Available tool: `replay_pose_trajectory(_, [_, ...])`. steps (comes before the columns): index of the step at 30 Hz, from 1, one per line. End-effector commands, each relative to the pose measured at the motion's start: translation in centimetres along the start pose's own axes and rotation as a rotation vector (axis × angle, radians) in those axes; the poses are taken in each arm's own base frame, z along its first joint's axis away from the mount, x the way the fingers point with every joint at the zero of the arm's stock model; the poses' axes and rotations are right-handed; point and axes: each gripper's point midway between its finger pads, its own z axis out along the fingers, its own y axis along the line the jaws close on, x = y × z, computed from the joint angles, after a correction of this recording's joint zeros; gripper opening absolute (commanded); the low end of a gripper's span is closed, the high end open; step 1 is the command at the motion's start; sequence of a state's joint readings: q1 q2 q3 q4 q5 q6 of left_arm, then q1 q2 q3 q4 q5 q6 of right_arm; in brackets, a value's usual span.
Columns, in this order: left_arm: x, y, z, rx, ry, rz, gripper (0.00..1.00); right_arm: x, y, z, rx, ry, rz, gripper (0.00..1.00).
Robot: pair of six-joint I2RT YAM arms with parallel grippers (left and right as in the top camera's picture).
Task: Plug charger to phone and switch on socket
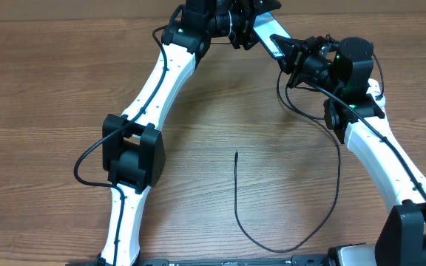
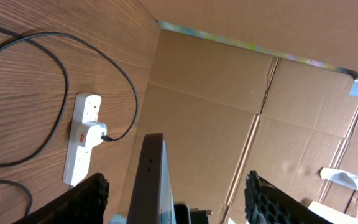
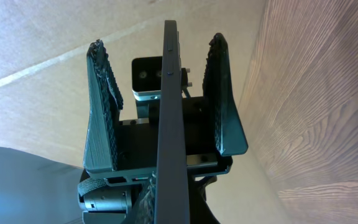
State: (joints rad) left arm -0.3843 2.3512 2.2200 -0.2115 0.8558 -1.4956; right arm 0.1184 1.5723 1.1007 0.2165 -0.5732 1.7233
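The phone (image 1: 271,46) is held in the air at the back of the table, edge-on in both wrist views (image 2: 154,180) (image 3: 168,112). My right gripper (image 1: 282,52) (image 3: 166,208) is shut on one end of it. My left gripper (image 1: 251,31) (image 2: 176,178) is open, with one finger on each side of the phone and a gap to both. The white socket (image 2: 82,140) lies on the table with the charger's white plug (image 2: 106,138) in it. The charger cable (image 1: 302,240) loops over the table. Its connector tip (image 1: 236,154) lies free at mid-table.
Brown cardboard walls (image 2: 229,106) stand behind the table's back edge, close to both grippers. The left arm (image 1: 135,148) crosses the left half of the wooden table (image 1: 50,89) and the right arm (image 1: 390,162) crosses the right side.
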Motion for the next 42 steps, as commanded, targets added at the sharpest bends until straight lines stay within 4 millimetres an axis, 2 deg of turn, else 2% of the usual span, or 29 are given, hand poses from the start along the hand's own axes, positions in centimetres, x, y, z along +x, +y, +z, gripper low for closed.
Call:
replay_pose_trajectory(1, [0.68, -2.70, -1.12, 0.038, -0.006, 0.008, 0.72, 0.66, 1.62, -0.25, -0.038, 0.019, -0.058, 0.04])
replay_pose_trajectory(7, [0.65, -2.70, -1.12, 0.038, -0.008, 0.003, 0.72, 0.67, 1.66, -0.26, -0.041, 0.019, -0.109, 0.04])
replay_pose_trajectory(14, [0.49, -2.70, -1.12, 0.038, -0.018, 0.003, 0.63, 0.68, 1.68, -0.26, -0.041, 0.019, -0.109, 0.04])
replay_pose_trajectory(17, [0.38, -2.69, -1.12, 0.037, -0.024, 0.003, 0.54, 0.70, 1.67, -0.25, -0.041, 0.020, -0.109, 0.04])
replay_pose_trajectory(19, [0.39, -2.69, -1.12, 0.037, -0.023, 0.003, 0.45, 0.70, 1.67, -0.25, -0.041, 0.020, -0.109, 0.04])
replay_pose_trajectory(22, [0.38, -2.69, -1.12, 0.037, -0.024, 0.004, 0.41, 0.70, 1.67, -0.25, -0.041, 0.020, -0.109, 0.04])
replay_pose_trajectory(27, [0.30, -2.69, -1.12, 0.037, -0.028, 0.004, 0.26, 0.73, 1.66, -0.25, -0.040, 0.022, -0.109, 0.04])
replay_pose_trajectory(33, [0.18, -2.68, -1.13, 0.037, -0.035, 0.003, 0.15, 0.87, 1.61, -0.25, -0.038, 0.030, -0.108, 0.04])
replay_pose_trajectory(36, [0.18, -2.68, -1.13, 0.037, -0.035, 0.003, 0.06, 0.88, 1.61, -0.25, -0.038, 0.030, -0.108, 0.04])
replay_pose_trajectory(42, [-0.09, -2.67, -1.14, 0.036, -0.051, 0.003, 0.04, 0.86, 1.60, -0.25, -0.038, 0.030, -0.108, 0.04])
